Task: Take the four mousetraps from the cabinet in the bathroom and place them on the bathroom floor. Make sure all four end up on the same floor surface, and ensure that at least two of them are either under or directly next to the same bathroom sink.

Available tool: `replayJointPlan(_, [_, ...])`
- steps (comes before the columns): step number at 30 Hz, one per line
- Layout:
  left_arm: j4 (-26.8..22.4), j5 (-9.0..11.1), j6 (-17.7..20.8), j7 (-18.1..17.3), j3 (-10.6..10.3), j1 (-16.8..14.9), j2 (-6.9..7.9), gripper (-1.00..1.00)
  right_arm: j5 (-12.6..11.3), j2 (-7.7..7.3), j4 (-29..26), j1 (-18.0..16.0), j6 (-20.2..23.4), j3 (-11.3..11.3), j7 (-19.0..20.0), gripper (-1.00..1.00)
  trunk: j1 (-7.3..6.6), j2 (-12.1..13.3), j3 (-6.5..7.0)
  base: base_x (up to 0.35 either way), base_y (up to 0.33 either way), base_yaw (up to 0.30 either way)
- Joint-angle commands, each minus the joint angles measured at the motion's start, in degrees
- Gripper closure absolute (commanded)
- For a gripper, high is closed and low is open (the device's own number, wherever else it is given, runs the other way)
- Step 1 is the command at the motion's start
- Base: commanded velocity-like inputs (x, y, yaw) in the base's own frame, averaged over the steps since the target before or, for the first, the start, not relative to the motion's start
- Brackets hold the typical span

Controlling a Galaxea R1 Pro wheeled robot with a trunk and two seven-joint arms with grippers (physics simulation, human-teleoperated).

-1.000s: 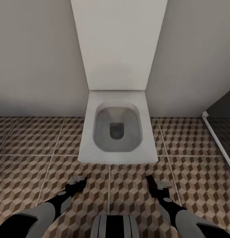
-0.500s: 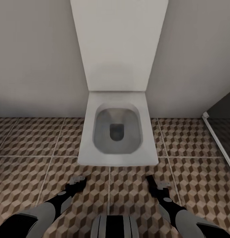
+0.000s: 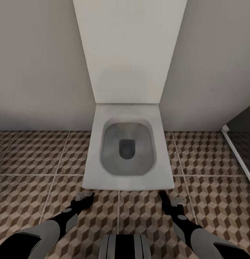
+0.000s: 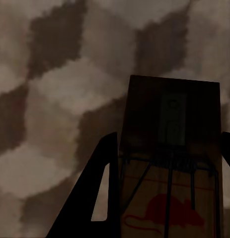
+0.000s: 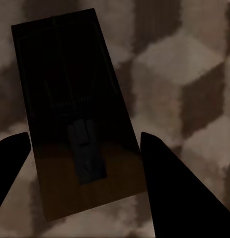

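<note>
One mousetrap (image 4: 169, 163), a brown wooden rectangle with a wire bar and a red mouse print, sits between the fingers of my left gripper (image 4: 169, 136). In the head view that gripper (image 3: 82, 203) hangs low over the bathroom floor (image 3: 31, 158), with its mousetrap (image 3: 84, 196) at the tip. A second mousetrap (image 5: 70, 124) is clamped in my right gripper (image 5: 85, 136). From the head camera, the right gripper (image 3: 167, 202) and its mousetrap (image 3: 180, 199) hover over the cube-patterned tiles. The cabinet and the sink are out of view.
A white toilet (image 3: 99, 172) with its lid raised against the pale wall stands straight ahead, its front edge just beyond both grippers. A dark panel with a white frame (image 3: 234, 147) runs along the right. Tiled floor lies on both sides of the toilet.
The whole head view has shifted: the toilet looks slightly larger and lower, so the camera has moved closer. Both arms keep their pose and their mousetraps.
</note>
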Motion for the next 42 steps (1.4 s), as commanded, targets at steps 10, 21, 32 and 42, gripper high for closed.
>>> replayJointPlan(10, [0.07,0.50,-0.19,-0.09,-0.44,-0.03,0.03,1.00,0.60,0.01,0.08,-0.02,-0.20,-0.46,-0.05,1.00,-0.01,-0.01,-0.03,0.003,0.000,0.000])
replayJointPlan(21, [0.07,0.54,-0.19,-0.09,-0.44,-0.03,0.43,1.00,0.60,0.01,0.06,-0.05,-0.20,-0.46,0.08,1.00,-0.01,-0.01,-0.03,0.153,0.000,0.000])
replayJointPlan(32, [0.07,0.58,-0.19,-0.09,-0.44,-0.03,0.47,1.00,0.60,-0.06,0.05,-0.03,-0.20,-0.54,0.09,1.00,-0.01,-0.01,-0.03,0.210,0.000,0.000])
replayJointPlan(42, [0.07,0.59,-0.19,-0.09,-0.44,-0.03,0.40,1.00,0.60,-0.08,0.04,-0.02,-0.20,-0.54,0.09,1.00,-0.01,-0.01,-0.03,0.087,0.000,0.000])
